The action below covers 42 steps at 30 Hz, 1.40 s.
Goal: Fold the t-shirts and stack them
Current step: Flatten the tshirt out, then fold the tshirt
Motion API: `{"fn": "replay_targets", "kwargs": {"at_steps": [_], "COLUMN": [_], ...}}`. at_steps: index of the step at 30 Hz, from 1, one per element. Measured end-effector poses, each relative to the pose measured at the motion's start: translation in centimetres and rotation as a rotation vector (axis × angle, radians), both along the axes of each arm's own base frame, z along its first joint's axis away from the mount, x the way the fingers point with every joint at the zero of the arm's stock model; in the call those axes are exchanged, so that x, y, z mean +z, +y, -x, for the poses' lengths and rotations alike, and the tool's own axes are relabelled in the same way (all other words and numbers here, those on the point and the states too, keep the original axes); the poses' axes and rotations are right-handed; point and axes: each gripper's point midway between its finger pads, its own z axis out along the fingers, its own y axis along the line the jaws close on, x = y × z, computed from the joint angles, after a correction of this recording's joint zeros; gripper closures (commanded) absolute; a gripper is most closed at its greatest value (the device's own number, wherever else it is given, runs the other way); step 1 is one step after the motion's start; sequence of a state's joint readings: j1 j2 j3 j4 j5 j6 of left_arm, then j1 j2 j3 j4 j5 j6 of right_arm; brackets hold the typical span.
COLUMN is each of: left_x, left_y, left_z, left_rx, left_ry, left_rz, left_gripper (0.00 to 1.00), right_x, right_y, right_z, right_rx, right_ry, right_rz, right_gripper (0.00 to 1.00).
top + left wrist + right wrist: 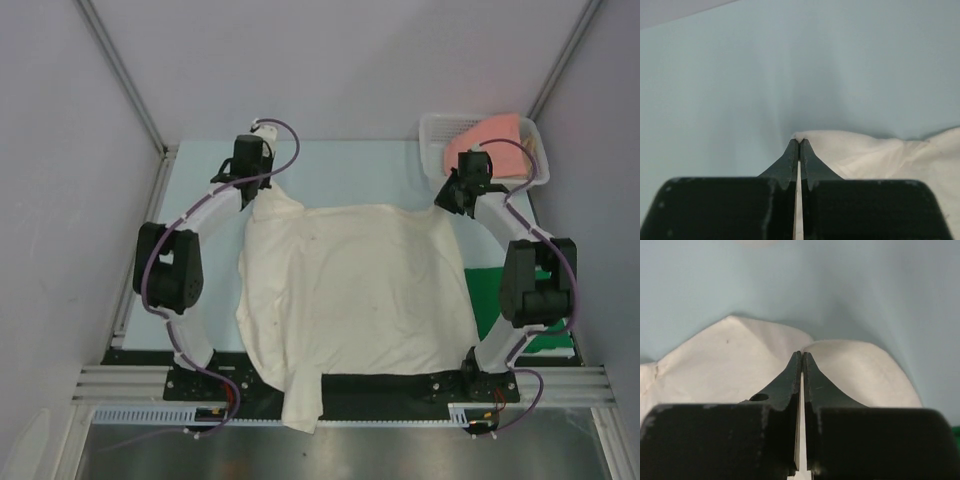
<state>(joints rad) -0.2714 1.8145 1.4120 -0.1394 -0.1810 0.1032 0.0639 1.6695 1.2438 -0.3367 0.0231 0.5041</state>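
The cream-white t-shirt (350,290) lies spread over the middle of the table, and one part of it hangs over the near edge. My left gripper (264,190) is shut on its far left corner; in the left wrist view a small tuft of the cream fabric (865,155) is pinched at the tips of the left gripper (799,141). My right gripper (445,204) is shut on the far right corner, with cream cloth (730,360) bulging on both sides of the right gripper (802,354). A dark green t-shirt (488,290) lies at the right, partly under the right arm. A salmon-pink t-shirt (488,140) sits in the basket.
The white lattice basket (438,128) stands at the far right corner of the pale blue table (350,175). Grey walls and slanted frame posts close in the back and both sides. Both arm bases sit on the black rail at the near edge.
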Motion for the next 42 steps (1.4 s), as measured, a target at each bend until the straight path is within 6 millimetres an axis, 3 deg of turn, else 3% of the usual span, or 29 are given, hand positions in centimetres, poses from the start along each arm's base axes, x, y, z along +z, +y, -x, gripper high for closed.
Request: {"fn": "replay_targets", "kwargs": {"at_steps": [2, 5, 11, 16, 20, 23, 26, 29, 32, 38, 40, 42], "left_x": [-1.3, -1.2, 3.7, 7.8, 14.7, 23.2, 33.3, 42.6, 48.8, 55.1, 56.3, 57.2], "left_y": [0.2, 0.5, 0.5, 1.4, 1.9, 2.3, 3.5, 5.7, 8.0, 11.4, 12.3, 12.9], "left_z": [-0.9, -2.0, -5.2, -5.4, -3.0, 0.1, 6.4, 15.3, 24.6, 40.5, 44.4, 46.9], "left_rx": [0.024, 0.073, 0.137, 0.191, 0.180, 0.142, 0.103, 0.082, 0.063, 0.011, 0.002, -0.004], "left_ry": [0.013, -0.010, -0.137, -0.212, -0.304, -0.452, -0.660, -0.891, -1.090, -1.394, -1.473, -1.525], "left_rz": [-0.001, 0.014, 0.070, 0.094, 0.123, 0.173, 0.228, 0.278, 0.319, 0.381, 0.393, 0.403], "left_gripper": [1.00, 1.00, 1.00, 1.00, 1.00, 1.00, 1.00, 1.00, 0.99, 1.00, 1.00, 1.00], "right_x": [-1.5, -2.2, -0.3, 1.1, 5.0, 12.3, 21.6, 29.9, 36.6, 43.9, 45.5, 47.4], "right_y": [-0.6, -1.2, -2.1, -2.5, -2.0, -1.4, -1.0, -0.7, -0.3, 1.4, 1.7, 1.9], "right_z": [-1.0, -2.4, -5.4, -5.7, -4.3, -2.1, 2.0, 7.8, 14.3, 24.3, 26.3, 28.0], "right_rx": [-0.002, 0.005, 0.012, 0.014, 0.029, 0.051, 0.073, 0.088, 0.114, 0.212, 0.234, 0.247], "right_ry": [0.019, 0.019, -0.051, -0.076, -0.126, -0.268, -0.478, -0.686, -0.880, -1.113, -1.159, -1.206], "right_rz": [0.009, 0.017, -0.005, -0.037, -0.066, -0.077, -0.079, -0.069, -0.063, -0.071, -0.068, -0.064], "right_gripper": [1.00, 1.00, 1.00, 1.00, 1.00, 1.00, 1.00, 1.00, 1.00, 1.00, 1.00, 1.00]}}
